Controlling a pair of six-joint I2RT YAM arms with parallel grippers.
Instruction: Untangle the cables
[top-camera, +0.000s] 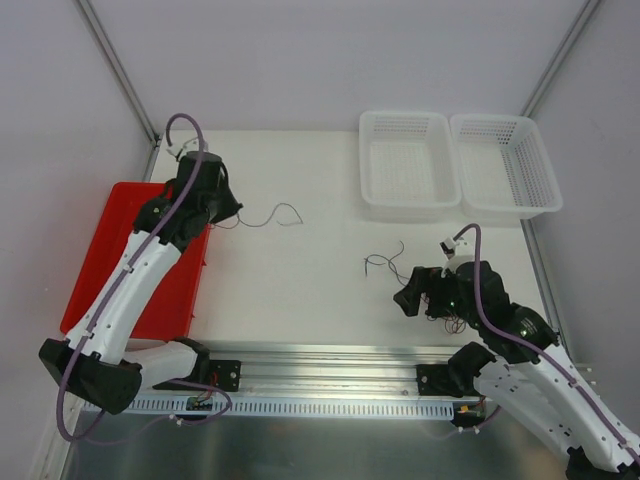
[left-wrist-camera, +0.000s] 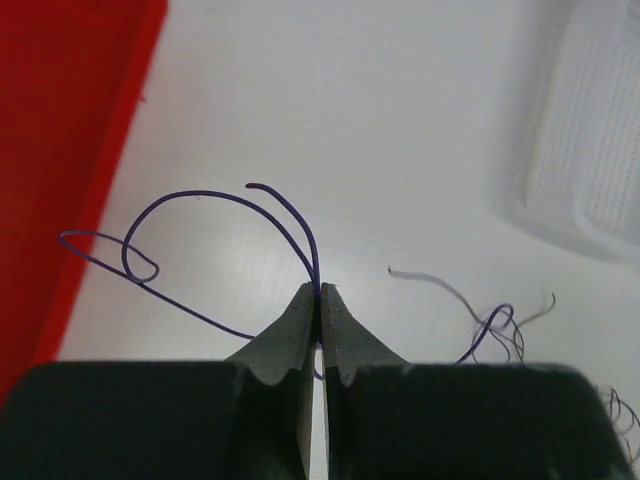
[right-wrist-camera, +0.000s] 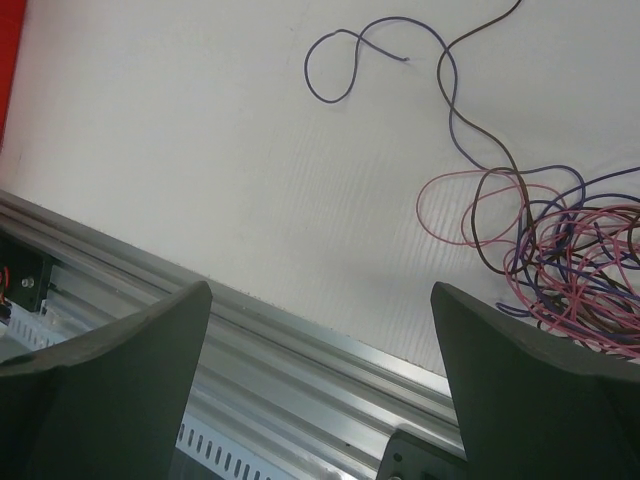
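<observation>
Left end effector (left-wrist-camera: 320, 298) pinched on purple cable (left-wrist-camera: 215, 196), right end effector (right-wrist-camera: 320, 300) wide, tangled cables (right-wrist-camera: 570, 260) partly cut off

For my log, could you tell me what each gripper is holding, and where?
Left gripper pinches a purple wire partway along its length; right gripper stands open, holding nothing.

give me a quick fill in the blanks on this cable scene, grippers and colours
The left gripper is shut on a ____ cable.
The right gripper is ____ and holds nothing.
The tangled bunch of cables lies nearest the ____ gripper.
The tray is coloured ____.
Missing words: purple; open; right; red.
</observation>
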